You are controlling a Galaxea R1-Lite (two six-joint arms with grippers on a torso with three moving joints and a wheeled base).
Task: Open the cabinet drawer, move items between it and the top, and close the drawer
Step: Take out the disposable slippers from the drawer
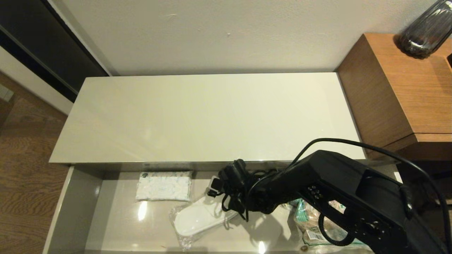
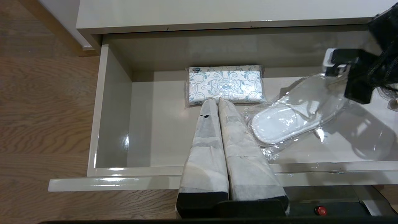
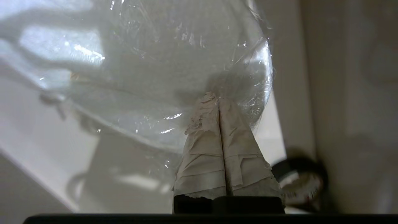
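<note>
Head view shows the wide, shallow, glossy beige-grey cabinet drawer (image 1: pixel 76 211) pulled out below the long glossy cream-beige top (image 1: pixel 208 116) of the low cabinet, which carries nothing in sight. The black right arm reaches across into the drawer, and its right gripper (image 1: pixel 216 188) sits at the rear end of a pair of flat white slippers sealed in a crinkly clear plastic bag (image 1: pixel 199 220), which lies slantwise on the drawer floor near the middle. In the right wrist view the tape-wrapped fingers (image 3: pixel 230 149) are pressed together with their tips pinching the clear film of the bag (image 3: pixel 174 62). Just beside the bag, toward the drawer's left and against its back, lies a white rectangular packet with a pale blue swirl print (image 1: pixel 164 186). On the other side, partly under the right arm, lies a brown-and-green printed bag (image 1: pixel 314 225). In the left wrist view the left gripper (image 2: pixel 217 104) hovers over the front part of the drawer with its wrapped fingers (image 2: pixel 206 140) closed against each other and nothing between them, their tips near the printed packet (image 2: pixel 224 84) and beside the slipper bag (image 2: pixel 289 123).
</note>
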